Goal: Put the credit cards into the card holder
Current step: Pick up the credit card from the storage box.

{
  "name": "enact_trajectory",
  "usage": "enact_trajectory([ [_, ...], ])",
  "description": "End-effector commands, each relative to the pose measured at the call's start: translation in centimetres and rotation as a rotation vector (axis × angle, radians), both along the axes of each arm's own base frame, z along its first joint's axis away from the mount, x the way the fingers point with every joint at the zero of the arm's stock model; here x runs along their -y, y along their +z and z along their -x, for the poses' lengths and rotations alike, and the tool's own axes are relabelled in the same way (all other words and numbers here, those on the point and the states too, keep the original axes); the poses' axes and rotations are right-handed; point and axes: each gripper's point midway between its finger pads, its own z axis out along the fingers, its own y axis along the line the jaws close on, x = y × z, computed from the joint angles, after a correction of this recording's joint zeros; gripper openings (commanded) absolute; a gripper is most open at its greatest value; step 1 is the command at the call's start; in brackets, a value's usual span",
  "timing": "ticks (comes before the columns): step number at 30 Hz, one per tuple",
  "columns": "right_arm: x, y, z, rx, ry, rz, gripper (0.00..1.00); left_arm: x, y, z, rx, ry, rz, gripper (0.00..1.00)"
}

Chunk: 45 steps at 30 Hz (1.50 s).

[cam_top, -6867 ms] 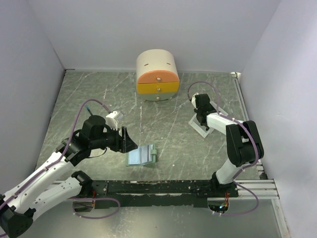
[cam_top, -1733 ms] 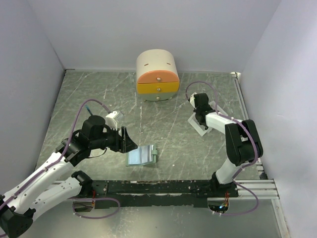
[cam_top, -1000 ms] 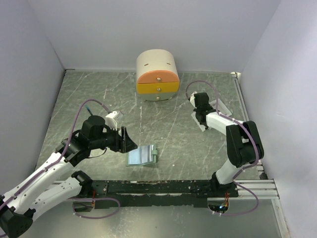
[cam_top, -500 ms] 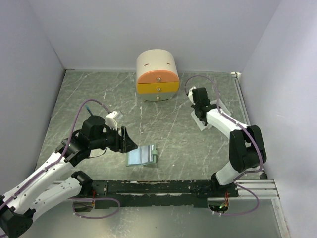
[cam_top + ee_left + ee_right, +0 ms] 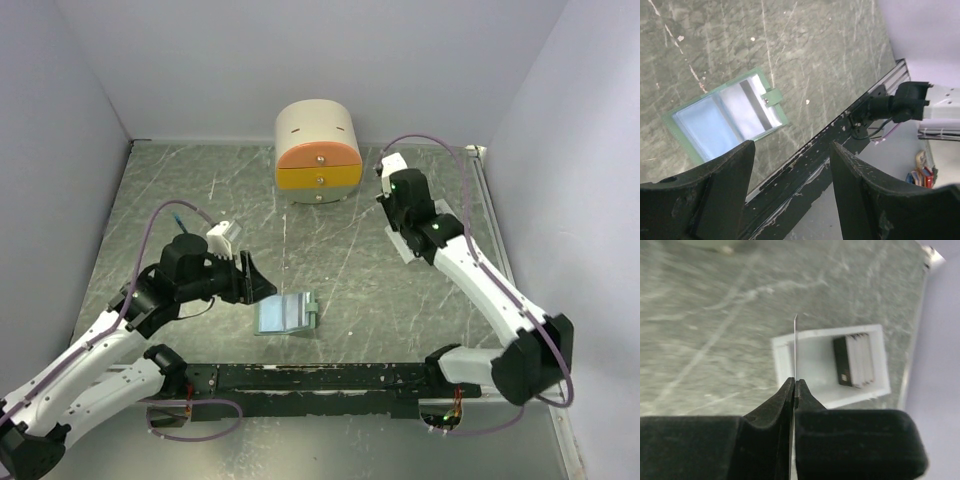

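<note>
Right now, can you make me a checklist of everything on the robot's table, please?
Surface: grey-green marbled table, scratched.
Job's things: card holder lies open, pockets up; held card pinched edge-on near the white tray; credit cards stacked in that tray.
Clutter: round cream-and-orange drawer box at the back.
Grippers: left gripper open, empty, near the card holder; right gripper shut on the held card.
Cables: purple cables loop along both arms.
Surroundings: plain pale walls; black rail at the near edge.
</note>
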Motion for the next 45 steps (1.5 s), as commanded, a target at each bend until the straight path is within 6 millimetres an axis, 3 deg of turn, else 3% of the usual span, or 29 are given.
enact_trajectory([
  [1,-4.7,3.1,3.0,0.051,0.104,-0.285,0.00,0.7,2.4,-0.8,0.014,0.058,0.116,0.72],
  [6,-10.6,6.8,6.8,0.061,0.278,-0.662,0.00,1.6,3.8,-0.5,-0.047,0.076,0.224,0.71],
  [9,-13.8,7.5,9.5,0.001,0.359,-0.902,0.00,2.7,5.0,0.0,-0.056,0.026,0.311,0.69],
  [15,-18.3,9.4,13.8,-0.112,0.495,-1.305,0.00,3.8,7.1,0.5,-0.037,-0.037,0.426,0.65],
  [18,-20.0,9.6,15.5,-0.192,0.529,-1.423,0.00,3.8,7.5,0.3,-0.028,-0.027,0.455,0.56],
  [21,-21.4,9.7,17.0,-0.258,0.571,-1.492,0.00,3.8,7.6,0.0,-0.028,-0.013,0.458,0.54],
  [28,-23.7,10.3,18.6,-0.322,0.634,-1.560,0.00,3.4,7.8,-0.5,-0.020,0.035,0.457,0.66],
  [31,-24.6,10.2,19.0,-0.351,0.658,-1.563,0.00,3.3,8.6,-0.5,0.002,0.029,0.466,0.63],
  [38,-25.4,8.0,19.4,-0.407,0.625,-1.547,0.00,2.6,9.4,-0.3,0.040,0.057,0.493,0.40],
  [45,-25.1,6.7,19.3,-0.405,0.593,-1.507,0.00,1.7,8.9,-0.6,0.043,0.112,0.478,0.07],
])
